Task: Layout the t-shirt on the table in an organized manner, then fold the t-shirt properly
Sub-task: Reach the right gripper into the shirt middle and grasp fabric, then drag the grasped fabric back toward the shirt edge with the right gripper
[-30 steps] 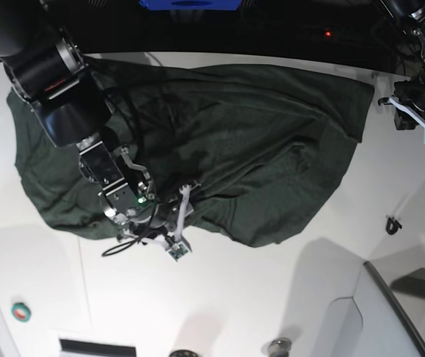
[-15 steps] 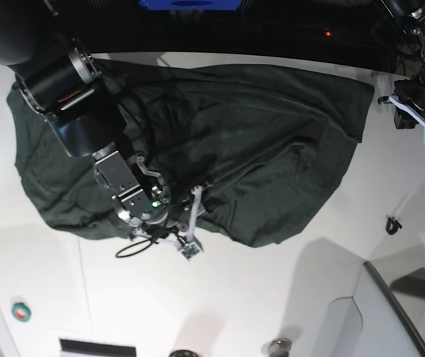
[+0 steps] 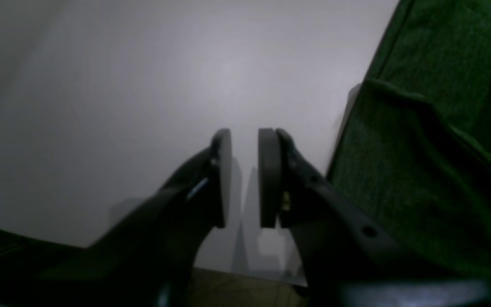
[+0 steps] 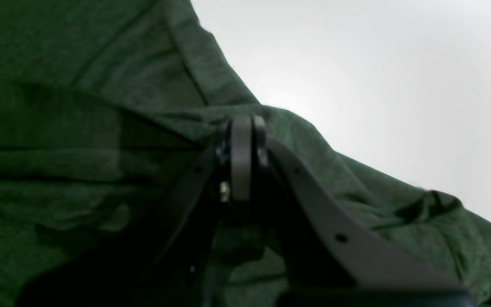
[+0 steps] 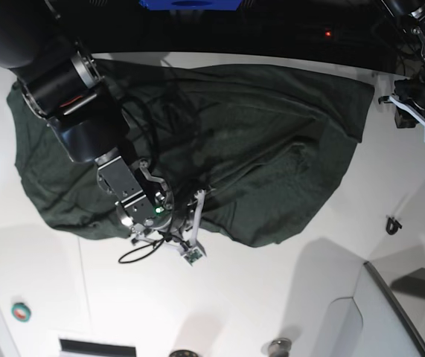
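At the left of the base view, the right arm (image 5: 97, 134) is reaching down from the top left across the t-shirt (image 5: 264, 204), its forearm slanting toward the garment's lower middle. The right gripper (image 4: 248, 121) is standing with its fingertips closed together and is apparently pinching a shallow ridge of fabric just inside the garment's border.

The t-shirt is lying along the edge of the table (image 5: 249, 290) at the top of the base view, spreading from near the left side to right of centre. Its lower border is running unevenly, and creases are crossing the body.

For this step, which is probably straightening or starting a fold, the operator should be confirming that the pinch is catching enough cloth, and only the intended layers, before lifting. The arm should then be raising the ridge slightly and drawing it slowly and level; a fast pull is risking slippage or fresh bunching.

At the right, the left arm (image 5: 424, 78) is waiting near the top right corner of the view, beside the garment. The left gripper (image 3: 244, 134) is pointing at bare tabletop, its fingers standing slightly apart and holding nothing. It should be anchoring the nearby corner if the cloth is dragging.
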You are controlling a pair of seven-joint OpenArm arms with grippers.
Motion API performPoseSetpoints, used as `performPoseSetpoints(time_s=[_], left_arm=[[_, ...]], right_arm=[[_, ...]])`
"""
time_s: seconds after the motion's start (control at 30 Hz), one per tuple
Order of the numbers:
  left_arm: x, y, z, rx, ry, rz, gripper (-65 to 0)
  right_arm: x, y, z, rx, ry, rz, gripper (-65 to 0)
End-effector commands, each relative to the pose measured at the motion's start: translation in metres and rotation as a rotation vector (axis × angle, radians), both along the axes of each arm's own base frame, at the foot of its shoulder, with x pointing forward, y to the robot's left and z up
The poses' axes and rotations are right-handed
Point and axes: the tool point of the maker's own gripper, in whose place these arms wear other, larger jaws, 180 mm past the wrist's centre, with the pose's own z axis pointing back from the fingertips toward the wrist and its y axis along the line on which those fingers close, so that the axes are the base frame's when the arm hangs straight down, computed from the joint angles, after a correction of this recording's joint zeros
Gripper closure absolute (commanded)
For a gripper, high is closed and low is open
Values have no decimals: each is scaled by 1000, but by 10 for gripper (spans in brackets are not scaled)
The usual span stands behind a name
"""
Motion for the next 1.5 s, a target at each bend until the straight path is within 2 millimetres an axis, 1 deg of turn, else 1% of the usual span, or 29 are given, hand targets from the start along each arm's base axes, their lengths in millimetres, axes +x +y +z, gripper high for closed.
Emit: performPoseSetpoints(time_s=[0.0,0.07,0.17,0.23,0.33,0.4,0.47,0.53,0.63,0.73,0.8,0.83,0.87,0.9,1.0,1.07,1.1,1.2,1.23,1.27,1.33,1.37,1.43,1.47], left_arm=[[6,9,13,26,-40,2,-100],[6,9,13,26,-40,2,-100],[7,9,14,26,-42,2,-100],[7,9,14,26,-42,2,-100],[7,10,14,28,-42,1,-100],[8,10,15,29,-43,1,-100],[9,10,15,29,-46,1,-100],[11,10,16,29,-49,0,-100],[12,8,15,27,-48,-8,-100],[15,7,16,25,-54,-9,-100],[20,7,18,29,-62,-9,-100],[20,6,18,27,-61,-10,-100],[23,5,19,23,-67,-14,-100],[29,-1,18,19,-70,-33,-100],[46,-27,12,3,-61,-112,-100],[54,-45,8,-20,-65,-148,-100],[64,-55,11,-31,-86,-161,-100],[85,-76,12,-75,-127,-168,-100],[93,-84,13,-94,-144,-166,-100],[103,-97,13,-118,-159,-177,-100],[120,-116,14,-152,-181,-206,-100],[130,-126,16,-167,-190,-225,-100],[148,-148,17,-200,-202,-264,-100],[155,-155,17,-211,-202,-279,-100]], right_arm=[[21,6,24,25,-66,-1,-2],[23,6,25,25,-71,-2,-2],[33,-5,32,60,-75,-66,-2],[44,-15,45,108,-101,-127,-2],[60,-51,61,127,-147,-214,-2],[66,-75,65,115,-146,-260,-2],[72,-106,71,97,-161,-312,-2],[78,-135,81,89,-197,-359,-2],[81,-183,97,94,-247,-457,-2],[84,-218,119,116,-311,-540,-2],[85,-235,128,122,-336,-575,-2],[84,-239,129,120,-336,-582,-2],[84,-238,128,117,-334,-578,-2],[81,-235,123,110,-324,-567,-2],[73,-224,110,90,-299,-530,-2],[70,-223,107,89,-293,-529,-2],[69,-222,106,91,-295,-528,-2],[65,-219,120,96,-344,-512,-2],[64,-217,127,99,-366,-506,-2],[63,-215,137,103,-396,-497,-2],[55,-212,144,102,-423,-484,-2],[49,-210,144,96,-418,-480,-2],[31,-208,133,74,-369,-475,-2],[24,-206,124,66,-341,-473,-2]])
